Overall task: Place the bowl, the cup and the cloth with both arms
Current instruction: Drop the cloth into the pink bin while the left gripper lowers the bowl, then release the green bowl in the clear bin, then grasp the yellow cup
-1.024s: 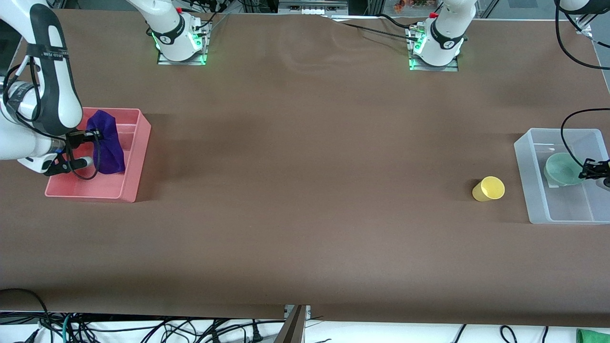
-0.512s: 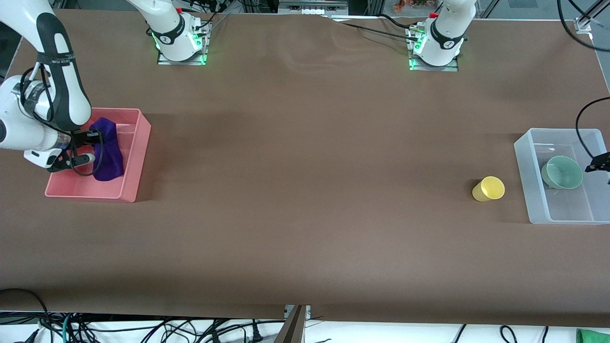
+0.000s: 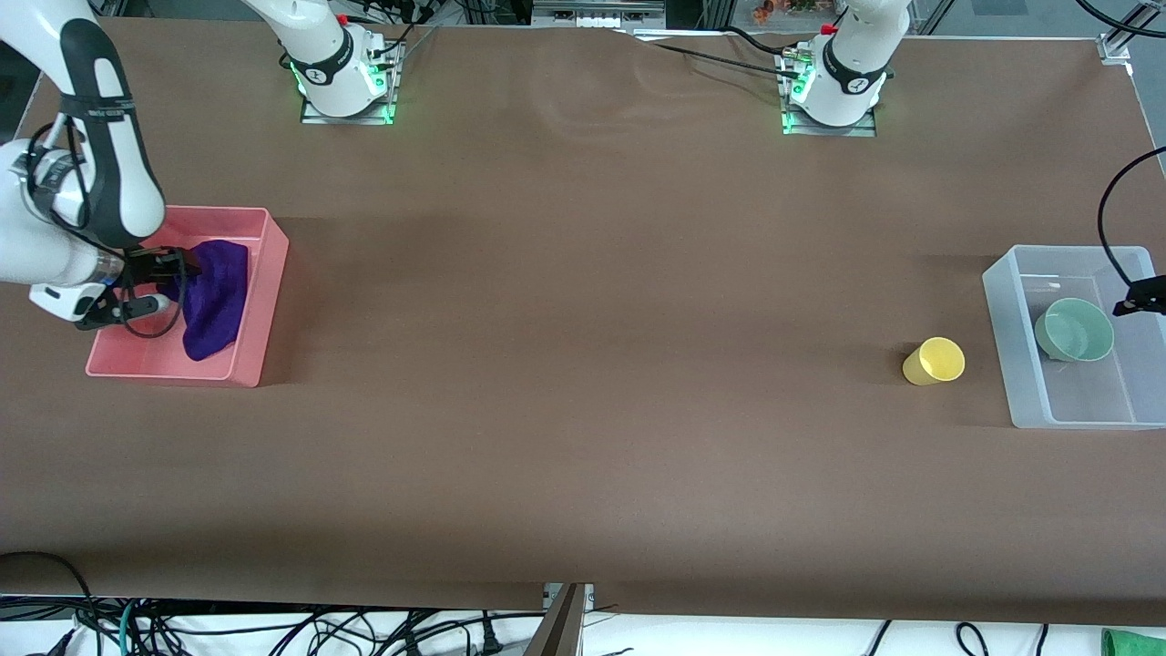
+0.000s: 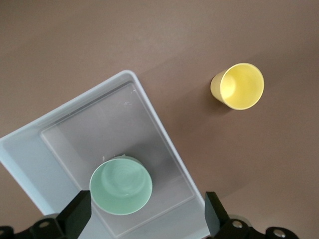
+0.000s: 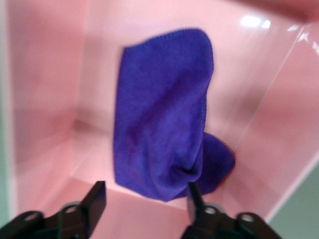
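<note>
Brown covering spans the table in our front view. At the right arm's end sits a pink bin, and the cloth lies inside it, spread along the bin's floor. Our right gripper hangs over that bin, just beside the cloth. At the left arm's end stands a clear bin with the bowl upright inside it. The cup stands upright on the table just beside the clear bin, toward the right arm's end from it, its mouth facing up. Our left gripper shows only at the picture's edge, over the clear bin.

From the left wrist, we see the left gripper spread wide and holding nothing, above the bowl, which rests in the clear bin. The cup stands on the table apart from the bin.

From the right wrist, our right gripper is parted and has let go; the cloth lies crumpled on the floor of the pink bin, under the fingers.
</note>
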`<state>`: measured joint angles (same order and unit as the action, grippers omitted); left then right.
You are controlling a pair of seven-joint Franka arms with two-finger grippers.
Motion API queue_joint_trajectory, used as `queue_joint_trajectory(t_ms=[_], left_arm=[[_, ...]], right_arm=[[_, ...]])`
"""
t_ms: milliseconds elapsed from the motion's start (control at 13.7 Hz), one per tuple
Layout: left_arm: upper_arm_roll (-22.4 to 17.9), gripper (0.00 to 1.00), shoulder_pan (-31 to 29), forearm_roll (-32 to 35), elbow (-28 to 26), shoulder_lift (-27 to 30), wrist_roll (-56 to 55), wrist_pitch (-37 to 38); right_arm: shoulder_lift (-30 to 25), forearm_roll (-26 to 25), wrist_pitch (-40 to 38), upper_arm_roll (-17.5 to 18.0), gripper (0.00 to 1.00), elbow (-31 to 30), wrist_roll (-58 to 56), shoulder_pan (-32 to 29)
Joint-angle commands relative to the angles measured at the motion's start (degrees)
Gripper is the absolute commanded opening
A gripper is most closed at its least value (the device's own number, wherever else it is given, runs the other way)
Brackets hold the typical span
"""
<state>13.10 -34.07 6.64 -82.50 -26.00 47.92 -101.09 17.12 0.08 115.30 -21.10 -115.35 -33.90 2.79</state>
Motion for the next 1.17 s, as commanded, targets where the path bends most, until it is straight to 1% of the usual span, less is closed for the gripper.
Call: queue_joint_trajectory(t_ms=[0, 73, 146, 220, 366, 512, 585, 659, 732, 805, 878, 951, 1098], left_arm=[[1.92, 1.00, -0.38, 0.22, -0.99, 3.57, -1.33, 0.81], [3.24, 1.00, -0.38, 0.22, -1.08, 4.72, -2.64, 1.59], [5.08, 1.00, -0.38, 0.22, -1.00, 4.99, -5.18, 3.95], [7.27, 1.00, -0.38, 0.22, -0.99, 5.34, -9.90, 5.63], [12.45, 1.00, -0.38, 0.22, -1.95, 5.34, -18.79, 6.08], [15.10, 1.00, -0.29, 0.31, -2.84, 4.47, -22.94, 6.52], [15.46, 1.00, 0.32, 0.31, -2.93, 3.60, -23.57, 6.52], [15.47, 1.00, 0.85, 0.39, -3.54, 2.54, -23.66, 6.17], [15.38, 1.00, 0.77, 1.09, -5.72, 1.49, -23.75, 3.39], [14.94, 1.00, 0.68, 1.45, -9.05, 1.39, -23.66, -1.69], [14.94, 1.00, 0.33, 3.71, -12.04, 1.30, -23.66, -6.52], [14.94, 1.00, 0.32, 6.78, -13.29, 0.43, -23.66, -9.36], [14.94, 1.00, 0.06, 14.15, -13.04, -3.69, -23.57, -13.32]], right_arm=[[-1.04, 2.03, -12.59, 2.45, 1.00, 11.06, -0.20, -0.24], [-1.13, 1.94, -15.68, 4.38, 1.00, 14.33, -0.20, -0.24], [-1.22, 1.86, -18.24, 5.97, 1.00, 17.41, -0.11, -0.16], [-1.30, 1.25, -20.87, 8.24, 1.00, 20.22, 0.15, -0.24], [-2.09, 1.24, -24.40, 11.59, 1.00, 24.01, 7.66, -0.16], [-2.62, 1.33, -27.30, 15.02, 1.00, 27.53, 16.11, -0.16], [-3.32, 1.24, -29.06, 17.12, 1.00, 28.76, 17.37, -0.16], [-4.20, 0.11, -30.21, 19.58, 1.00, 29.91, 17.47, -0.16], [-5.25, -1.30, -30.30, 21.08, 1.00, 30.79, 17.38, -0.16], [-6.04, -2.53, -30.22, 21.36, 1.00, 32.19, 17.38, -0.16], [-6.66, -3.15, -29.52, 21.36, 1.00, 34.03, 17.38, -0.16], [-6.75, -3.24, -29.51, 21.36, 1.00, 35.53, 17.29, -0.16], [-7.63, -3.59, -29.34, 21.36, 1.00, 35.90, 17.03, -0.16]])
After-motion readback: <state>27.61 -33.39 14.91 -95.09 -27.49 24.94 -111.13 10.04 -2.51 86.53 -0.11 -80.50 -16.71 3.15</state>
